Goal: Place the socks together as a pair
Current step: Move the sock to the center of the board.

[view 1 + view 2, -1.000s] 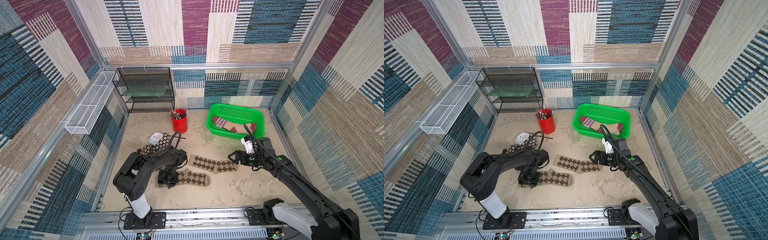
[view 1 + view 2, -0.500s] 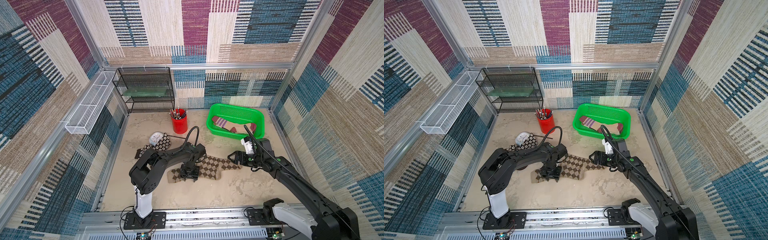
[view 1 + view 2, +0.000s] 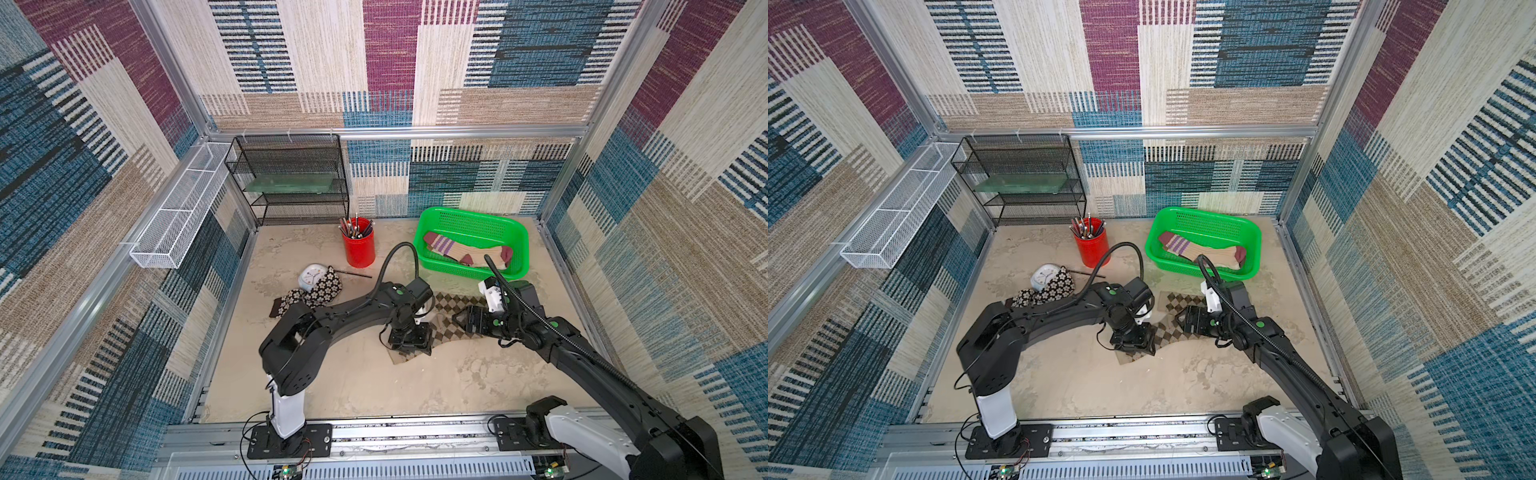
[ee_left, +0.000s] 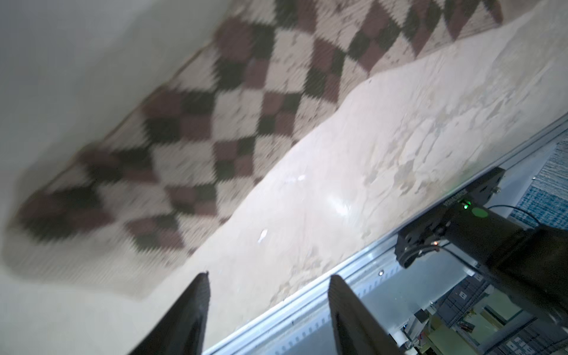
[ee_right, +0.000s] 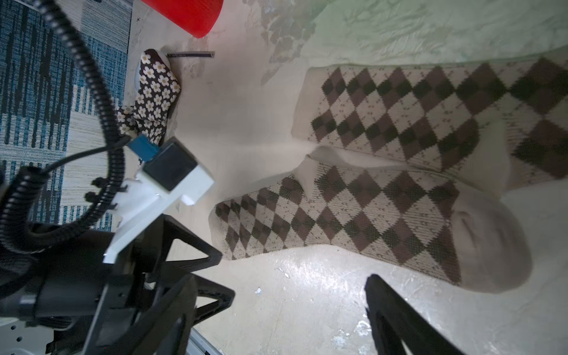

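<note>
This is a robot test cell in a lab: a silver aluminium frame (image 3: 415, 132) carries wall panels of patchwork woven fabric (image 3: 390, 54), and a black left arm (image 3: 340, 318) and right arm (image 3: 590, 365) are bolted to a slotted metal rail (image 3: 415, 434). A black wire-mesh shelf (image 3: 291, 178), a red cup of pens (image 3: 359, 251) and a green plastic basket (image 3: 473, 220) stand inside.

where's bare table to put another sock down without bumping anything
Widest bare patch: the front of the table, between the argyle socks and the front rail. A smaller one lies between the mesh shelf, red pen cup and flower socks. Crowded: the middle, with left gripper and right gripper at those socks.
</note>
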